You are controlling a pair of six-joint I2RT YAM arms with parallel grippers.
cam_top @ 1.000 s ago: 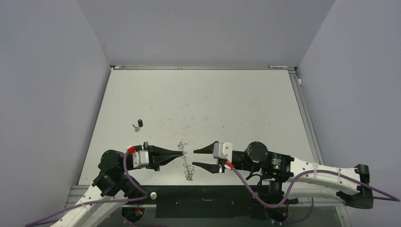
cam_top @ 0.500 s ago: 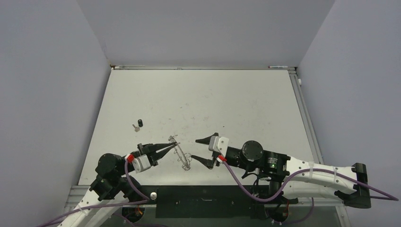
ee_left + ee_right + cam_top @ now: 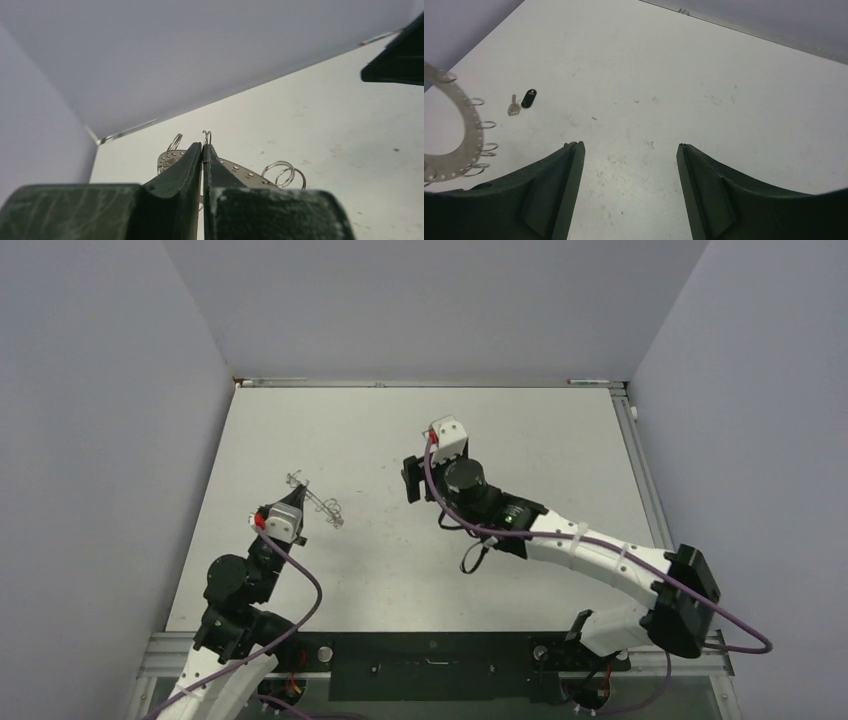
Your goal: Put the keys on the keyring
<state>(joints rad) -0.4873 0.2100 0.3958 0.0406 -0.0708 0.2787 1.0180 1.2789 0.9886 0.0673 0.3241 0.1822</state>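
At the near left corner of the table (image 3: 520, 440), the left arm rises from its base. Left gripper (image 3: 202, 147): clenched on the rim of the keyring (image 3: 240, 170), fingertips pressed together over the flat grey band. The ring is tilted and seen nearly edge-on from above. Small wire loops stand out along its outer edge. It appears to be held off the surface.

The key (image 3: 522, 101) lies flat on the left part of the table, all silvery with a black fob beside it, apart from the ring. It cannot be picked out in the top view.

Farther in, near mid-table, is the right gripper (image 3: 629, 145): released, jaws spread wide, nothing between them, well apart from both ring and key.
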